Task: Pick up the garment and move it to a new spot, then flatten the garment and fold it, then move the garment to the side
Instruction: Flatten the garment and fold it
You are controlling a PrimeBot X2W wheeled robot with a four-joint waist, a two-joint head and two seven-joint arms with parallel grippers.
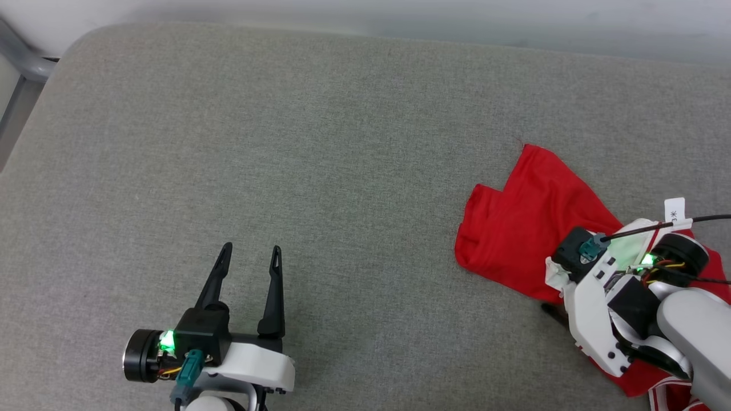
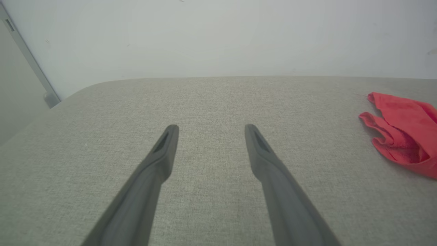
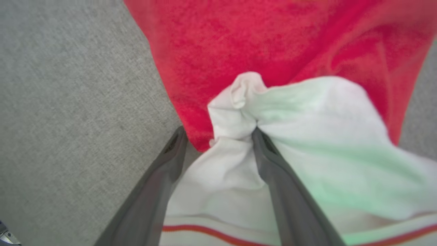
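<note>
The red jersey T-shirt (image 1: 514,228) lies bunched at the right of the grey surface (image 1: 285,114). The right gripper (image 3: 218,135) has its jaws apart around the white sleeve (image 3: 324,143). The left gripper (image 1: 251,251) waits with its jaws apart. I think the lifting has not started yet.

Grey woven-fabric surface (image 1: 342,171), flat, far-left corner rounded. Pale wall (image 2: 218,34) behind far edge. Grey metal rail (image 1: 23,63) beside rounded corner.
</note>
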